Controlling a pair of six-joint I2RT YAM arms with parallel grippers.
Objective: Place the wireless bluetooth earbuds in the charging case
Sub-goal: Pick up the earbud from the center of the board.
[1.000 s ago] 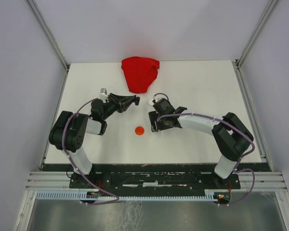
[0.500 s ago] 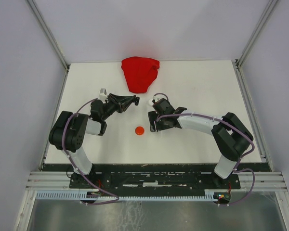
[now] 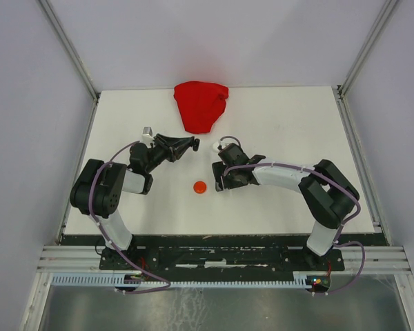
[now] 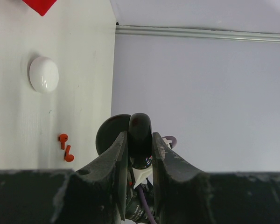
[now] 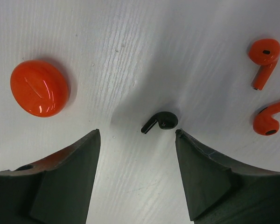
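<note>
Tightly, the left jaws squeezed a shiny black case [image 4: 140,140]. The right jaws stood open, low over the counter [image 5: 144,37], one on each side of a little black earbud [image 5: 161,122] that lay there untouched. Near it lay a round red case [image 5: 39,87] and two red earbuds [image 5: 263,56]. Farther off sat a white case [image 4: 43,74] and a red cloth [image 3: 201,103].

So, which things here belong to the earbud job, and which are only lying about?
For the job: black earbud, red earbuds, black case, red case, white case.
Lying about: red cloth.
</note>
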